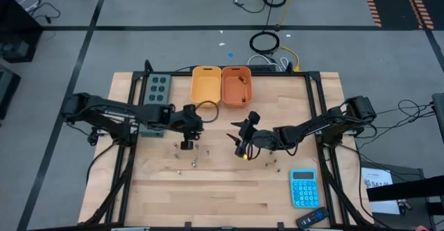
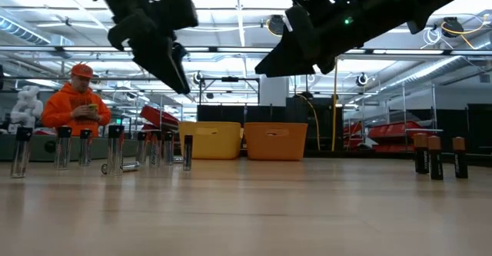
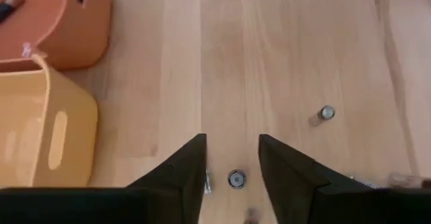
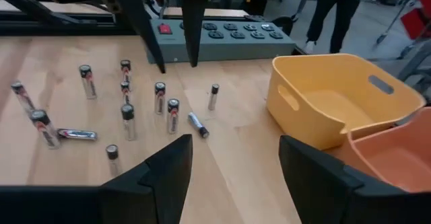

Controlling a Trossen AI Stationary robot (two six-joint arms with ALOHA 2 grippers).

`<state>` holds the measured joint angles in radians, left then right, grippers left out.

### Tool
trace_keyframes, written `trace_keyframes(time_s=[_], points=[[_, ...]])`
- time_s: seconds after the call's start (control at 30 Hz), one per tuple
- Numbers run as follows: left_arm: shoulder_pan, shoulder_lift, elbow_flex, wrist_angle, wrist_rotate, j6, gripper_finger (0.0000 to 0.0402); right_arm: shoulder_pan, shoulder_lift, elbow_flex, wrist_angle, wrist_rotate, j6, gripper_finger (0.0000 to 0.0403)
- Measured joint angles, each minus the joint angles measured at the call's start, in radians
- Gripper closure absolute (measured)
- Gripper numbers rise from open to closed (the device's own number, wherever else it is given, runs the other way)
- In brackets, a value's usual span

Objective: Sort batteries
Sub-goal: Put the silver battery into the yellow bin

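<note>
Several small silvery batteries point(image 4: 159, 96) stand upright on the wood left of centre point(image 1: 191, 158), and two lie on their sides point(image 4: 197, 124). Three dark ones point(image 2: 437, 156) stand apart to the right. My left gripper point(image 3: 232, 138) is open and hangs over this cluster point(image 2: 183, 83), pointing down. One upright battery point(image 3: 236, 179) shows in the gap between its fingers, well below their tips. My right gripper point(image 4: 236, 140) is open and empty, raised near the table's middle point(image 1: 239, 144), facing the cluster. The orange bin point(image 1: 236, 85) holds two batteries point(image 1: 242, 80); the yellow bin point(image 1: 206, 84) beside it shows none.
Both bins sit at the far edge, next to a grey power strip point(image 1: 157, 87). A blue calculator point(image 1: 303, 187) and a dark remote point(image 1: 312, 218) lie at the near right. A person in an orange hoodie point(image 2: 77, 102) stands beyond the table.
</note>
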<state>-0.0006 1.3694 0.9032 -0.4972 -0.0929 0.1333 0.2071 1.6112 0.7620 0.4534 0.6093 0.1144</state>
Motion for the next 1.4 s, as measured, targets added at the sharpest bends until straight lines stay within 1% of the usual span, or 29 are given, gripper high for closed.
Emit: trace_keyframes(time_s=[0.13, 0.2, 0.37, 0.43, 0.53, 0.67, 0.9, 1.17, 1.4], points=[[0.0, 0.071, 0.091, -0.068, -0.026, 0.035, 0.0209, 0.013, -0.01, 0.0, -0.017, 0.025, -0.02, 0.019], [0.002, 0.098, 0.131, -0.127, -0.034, 0.039, 0.0198, 0.014, -0.019, 0.0, -0.038, 0.023, -0.022, 0.019], [0.008, 0.156, 0.217, -0.26, -0.014, 0.075, 0.0199, 0.018, -0.021, 0.0, -0.08, 0.022, -0.014, 0.019], [0.008, 0.176, 0.234, -0.298, -0.013, 0.093, 0.0203, 0.018, -0.021, -0.008, -0.088, 0.025, -0.006, 0.019], [0.012, 0.207, 0.246, -0.338, -0.002, 0.109, 0.0205, 0.018, -0.028, -0.044, -0.085, 0.057, -0.001, 0.019], [0.021, 0.251, 0.246, -0.346, 0.018, 0.114, 0.0206, 0.018, -0.062, -0.086, -0.065, 0.107, 0.015, 0.019], [0.029, 0.314, 0.246, -0.343, 0.099, 0.112, 0.0206, 0.018, -0.084, -0.113, -0.028, 0.106, 0.015, 0.019], [0.035, 0.327, 0.246, -0.32, 0.095, 0.109, 0.0206, 0.018, -0.084, -0.113, -0.023, 0.1, 0.015, 0.019], [0.068, 0.35, 0.246, -0.314, 0.092, 0.082, 0.0206, 0.018, -0.083, -0.113, -0.015, 0.099, 0.015, 0.019]])
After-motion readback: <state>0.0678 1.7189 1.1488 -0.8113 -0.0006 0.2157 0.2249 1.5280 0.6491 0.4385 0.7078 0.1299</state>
